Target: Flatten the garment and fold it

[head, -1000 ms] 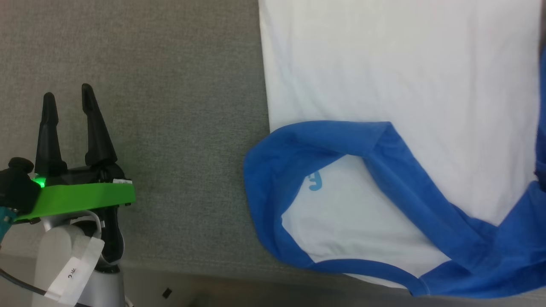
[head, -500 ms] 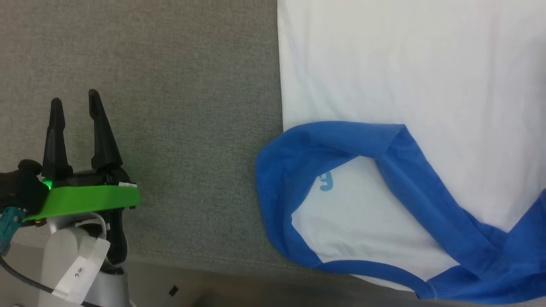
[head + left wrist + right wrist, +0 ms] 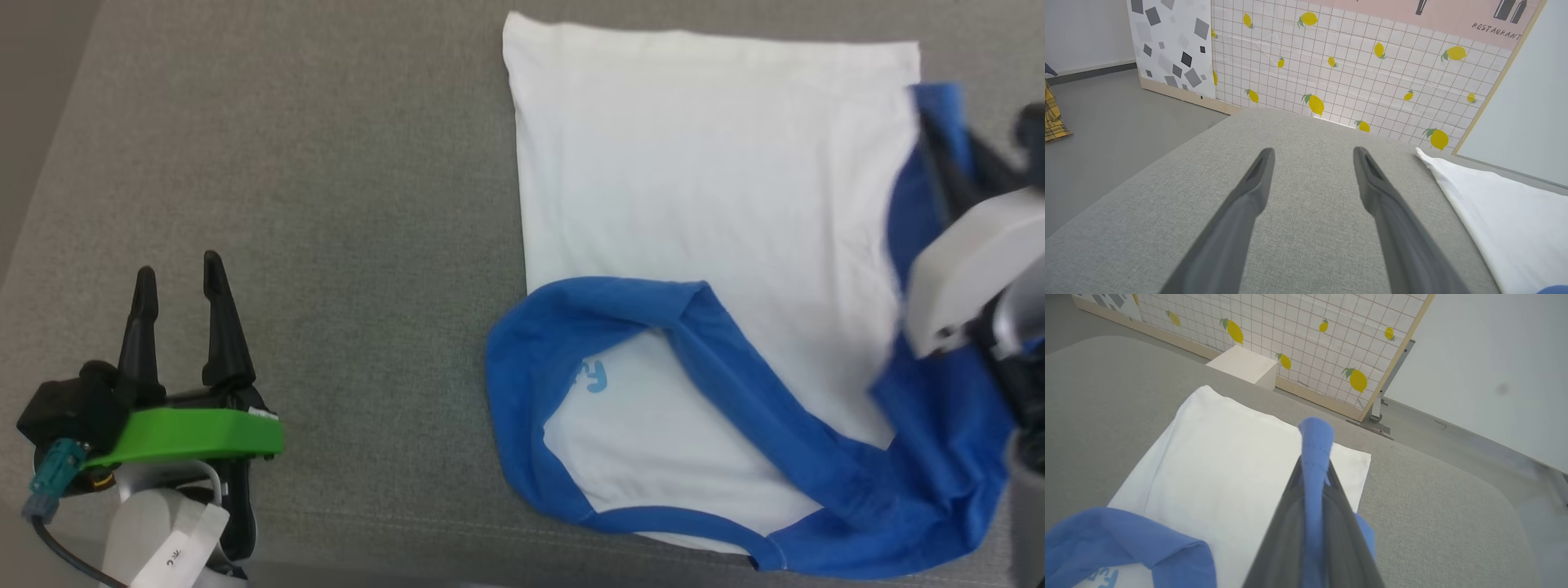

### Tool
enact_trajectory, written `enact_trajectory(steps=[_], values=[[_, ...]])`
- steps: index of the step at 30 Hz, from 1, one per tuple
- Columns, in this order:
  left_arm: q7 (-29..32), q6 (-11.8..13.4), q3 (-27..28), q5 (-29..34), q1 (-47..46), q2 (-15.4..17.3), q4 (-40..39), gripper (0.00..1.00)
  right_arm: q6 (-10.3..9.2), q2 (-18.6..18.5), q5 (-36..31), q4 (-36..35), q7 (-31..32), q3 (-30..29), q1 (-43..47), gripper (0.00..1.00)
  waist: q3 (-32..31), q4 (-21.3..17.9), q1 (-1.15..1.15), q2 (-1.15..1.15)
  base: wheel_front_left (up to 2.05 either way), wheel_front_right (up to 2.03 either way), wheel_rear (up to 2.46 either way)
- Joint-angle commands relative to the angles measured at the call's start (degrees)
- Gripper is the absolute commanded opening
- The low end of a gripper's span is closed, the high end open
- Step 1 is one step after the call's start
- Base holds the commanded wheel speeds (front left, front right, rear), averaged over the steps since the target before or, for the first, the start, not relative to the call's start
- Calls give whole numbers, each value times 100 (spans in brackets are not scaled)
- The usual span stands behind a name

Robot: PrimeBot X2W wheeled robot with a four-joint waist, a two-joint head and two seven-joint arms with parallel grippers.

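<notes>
The garment [image 3: 694, 163] lay on the right side of the grey cushion [image 3: 326, 204], with its white end by the far edge. The right pincer [image 3: 1314, 469] was shut tight on a blue sleeve [image 3: 1315, 435], holding it up. The left pincer [image 3: 179, 263] was wide open with nothing in it, near the front left corner.

White and royal blue on grey, lemons behind.

You have a soft white T-shirt [image 3: 702, 163] with royal-blue sleeves and neckband and a pale blue print [image 3: 594, 377] on the chest, on a flat grey woven fabric surface [image 3: 326, 204]. Your left gripper [image 3: 180, 265] has black fingers and a bright green band; your right gripper [image 3: 1315, 465] has dark grey fingers with royal blue between them. Behind: a white grid-lined wall panel [image 3: 1351, 69] with yellow lemons and green leaves, a pink strip [image 3: 1433, 16] above it, a white panel [image 3: 1171, 45] of grey and black squares to its left, a yellow plaid cloth [image 3: 1053, 118] far left.
</notes>
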Motion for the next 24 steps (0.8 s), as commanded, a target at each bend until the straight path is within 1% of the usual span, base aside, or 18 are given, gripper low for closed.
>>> enact_trajectory(steps=[1,4,6,9,12,16,20,24], values=[[-22,-12,-7,4,106,-16,17,100,-9,1,37,-101,50,235,103,0,-431,-64,0,0,0,0,0],[-22,-13,-54,-30,163,-16,40,100,-9,63,103,-57,96,759,213,0,-536,-40,0,0,0,0,0],[-22,-14,-98,-52,188,-16,58,100,-9,59,125,144,85,1127,233,0,-566,-6,0,0,0,0,0],[-22,-16,-145,-92,204,-17,71,100,-9,161,221,554,-28,1632,182,0,-571,53,0,0,0,0,0],[-22,-14,-199,-142,193,-17,92,100,-9,293,266,1151,-198,2099,85,0,-537,150,0,0,0,0,0],[-22,-4,-288,-222,164,-17,130,100,-9,496,263,2029,-438,2570,-27,0,-467,279,0,0,0,0,0],[-22,17,-354,-287,138,-17,167,100,-9,625,242,2919,-622,2939,-92,0,-406,394,0,0,0,0,0],[-22,50,-391,-330,118,-17,177,100,-9,660,220,3644,-636,3183,-106,0,-364,455,0,0,0,0,0]])
